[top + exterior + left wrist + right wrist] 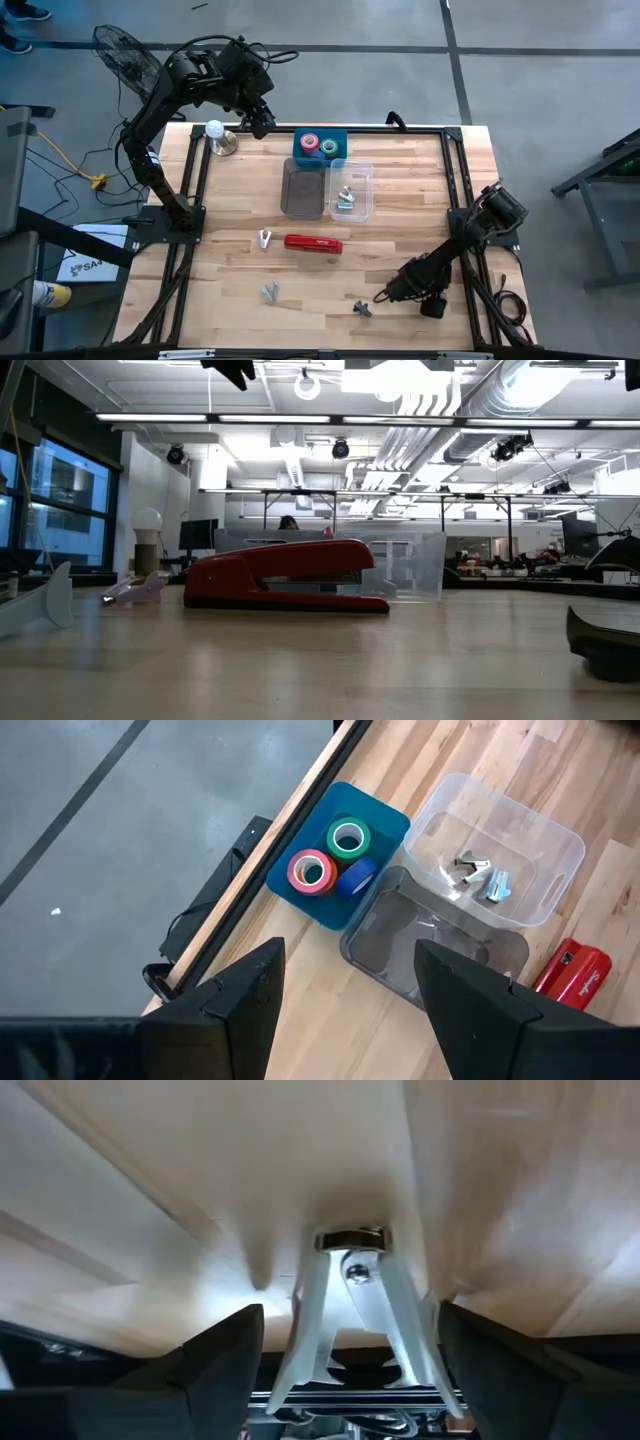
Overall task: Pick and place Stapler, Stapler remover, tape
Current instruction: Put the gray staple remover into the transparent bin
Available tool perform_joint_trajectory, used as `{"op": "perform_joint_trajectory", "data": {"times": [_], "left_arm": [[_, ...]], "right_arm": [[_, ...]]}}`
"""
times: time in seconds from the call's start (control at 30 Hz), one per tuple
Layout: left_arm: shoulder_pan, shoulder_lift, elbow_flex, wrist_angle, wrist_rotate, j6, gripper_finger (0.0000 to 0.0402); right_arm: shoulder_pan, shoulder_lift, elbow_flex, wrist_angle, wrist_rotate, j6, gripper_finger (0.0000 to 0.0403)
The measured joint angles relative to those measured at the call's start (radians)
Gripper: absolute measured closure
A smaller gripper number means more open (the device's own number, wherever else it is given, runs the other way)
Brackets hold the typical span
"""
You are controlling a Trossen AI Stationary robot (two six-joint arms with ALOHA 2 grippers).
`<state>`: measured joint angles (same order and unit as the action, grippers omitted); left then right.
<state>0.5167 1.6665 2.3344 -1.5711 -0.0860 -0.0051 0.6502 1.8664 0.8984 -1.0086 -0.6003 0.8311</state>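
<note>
The red stapler (pixel 313 243) lies flat in the middle of the table and also shows in the low view (pixel 285 575). Tape rolls (pixel 330 855) lie in a blue bin (pixel 320 147) at the far edge. My left gripper (pixel 262 120) hangs open and empty high above the table's far left, beside that bin. My right gripper (pixel 385 295) is low at the near right, open. A metal staple remover (pixel 350 1310) stands between its fingers, which are on either side of it with no visible touch. That remover is hidden in the high view (pixel 363 308).
A clear bin (pixel 350 190) holds staple removers, and a grey bin (pixel 303 187) stands next to it. Two more staple removers (pixel 264 238) (pixel 269 291) lie left of the stapler. A white bulb on a stand (pixel 215 135) is at the far left.
</note>
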Motion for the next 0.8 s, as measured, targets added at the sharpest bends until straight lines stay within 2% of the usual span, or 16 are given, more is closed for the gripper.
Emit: {"op": "perform_joint_trajectory", "data": {"times": [0.23,0.4,0.6,0.8], "left_arm": [[0.000,0.000,0.000,0.000,0.000,0.000,0.0182],[0.000,0.000,0.000,0.000,0.000,-0.005,0.0182],[0.000,0.000,0.000,0.000,0.000,-0.005,0.0182],[0.000,0.000,0.000,0.000,0.000,-0.005,0.0182]], "right_arm": [[0.001,0.000,0.000,-0.002,0.030,0.000,0.0133],[0.002,0.000,0.000,-0.003,0.057,0.004,0.0167],[0.002,-0.001,0.000,-0.004,0.077,0.004,0.0227],[-0.003,-0.002,0.001,-0.021,0.092,0.004,0.0307]]}}
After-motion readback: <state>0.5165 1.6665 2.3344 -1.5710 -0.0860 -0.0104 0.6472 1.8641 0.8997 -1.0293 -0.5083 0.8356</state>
